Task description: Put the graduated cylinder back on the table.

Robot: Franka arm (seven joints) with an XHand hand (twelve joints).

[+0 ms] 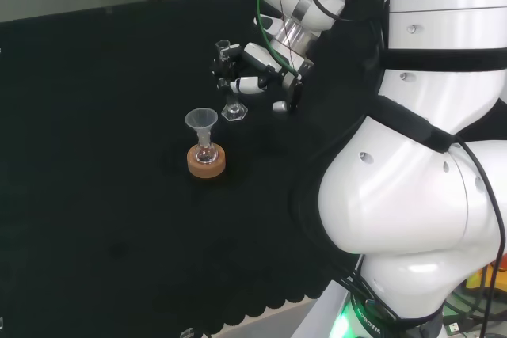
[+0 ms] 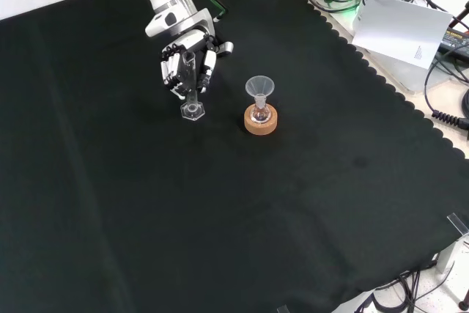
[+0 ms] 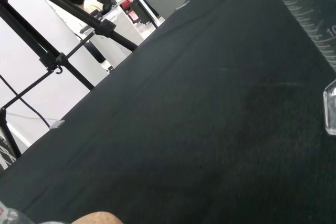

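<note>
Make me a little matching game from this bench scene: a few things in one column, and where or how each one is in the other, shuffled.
Things:
1. graduated cylinder
2. funnel
3. cork ring
4. hand

States:
A. sits in the neck of the small flask
B. lies flat on the black cloth under the flask
C. stands upright with fingers curled round it
D. hangs from the white arm, above the cylinder's base

Pairs: 1-C, 2-A, 3-B, 4-D

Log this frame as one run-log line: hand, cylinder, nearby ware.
hand: shut on graduated cylinder | cylinder: upright, base at the cloth, contact unclear | flask with funnel on cork ring: apart, untouched | step: release pending
</note>
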